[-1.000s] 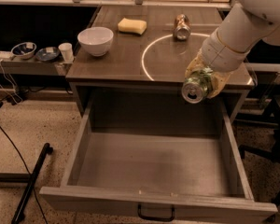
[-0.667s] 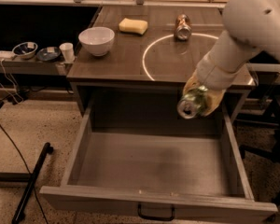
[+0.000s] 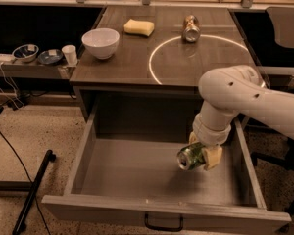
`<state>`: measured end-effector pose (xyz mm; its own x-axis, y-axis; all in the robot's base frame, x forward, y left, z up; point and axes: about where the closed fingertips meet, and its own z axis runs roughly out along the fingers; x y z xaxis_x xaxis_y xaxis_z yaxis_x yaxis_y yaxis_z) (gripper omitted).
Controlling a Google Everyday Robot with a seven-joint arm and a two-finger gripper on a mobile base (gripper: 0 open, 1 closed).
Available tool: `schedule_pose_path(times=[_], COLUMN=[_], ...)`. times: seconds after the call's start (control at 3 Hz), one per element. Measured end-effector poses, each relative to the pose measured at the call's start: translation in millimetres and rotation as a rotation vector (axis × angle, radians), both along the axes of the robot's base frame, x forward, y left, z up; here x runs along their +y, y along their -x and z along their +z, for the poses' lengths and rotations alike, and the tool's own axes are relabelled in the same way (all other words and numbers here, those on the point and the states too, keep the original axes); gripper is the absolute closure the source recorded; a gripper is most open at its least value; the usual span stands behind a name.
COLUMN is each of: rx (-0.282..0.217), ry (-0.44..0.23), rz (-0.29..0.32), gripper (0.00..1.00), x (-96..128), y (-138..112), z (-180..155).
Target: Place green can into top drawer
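The green can (image 3: 190,156) is shiny green with a silver top and lies on its side in my gripper (image 3: 202,154). The gripper is shut on it and holds it inside the open top drawer (image 3: 83,148), at the right side, a little above the drawer floor. The drawer is grey, wide and deep, pulled fully out, with a small black handle (image 3: 163,223) on its front panel. My white arm (image 3: 245,94) reaches down into it from the right.
On the table top (image 3: 137,62) stand a white bowl (image 3: 100,42), a yellow sponge (image 3: 139,27) and a brownish-copper can (image 3: 190,27) lying by a white circle. A side shelf at the left holds bowls (image 3: 25,52) and a cup (image 3: 69,54). A black stand base (image 3: 32,190) lies on the floor.
My arm has lowered and moved forward, carrying the green can from the table's front edge down into the open drawer.
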<state>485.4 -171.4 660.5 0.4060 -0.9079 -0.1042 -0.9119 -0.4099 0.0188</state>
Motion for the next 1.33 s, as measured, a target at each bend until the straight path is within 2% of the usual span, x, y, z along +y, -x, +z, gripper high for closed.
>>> schedule_pose_path(times=[0.33, 0.67, 1.33], rx=[0.183, 0.28, 0.28], ry=[0.012, -0.095, -0.095], rz=[-0.194, -0.528, -0.528], gripper=[1.0, 0.97, 0.51], x=[-1.3, -3.1, -3.1], y=[28.9, 44.2, 44.2], z=[-49.4, -69.3, -68.9])
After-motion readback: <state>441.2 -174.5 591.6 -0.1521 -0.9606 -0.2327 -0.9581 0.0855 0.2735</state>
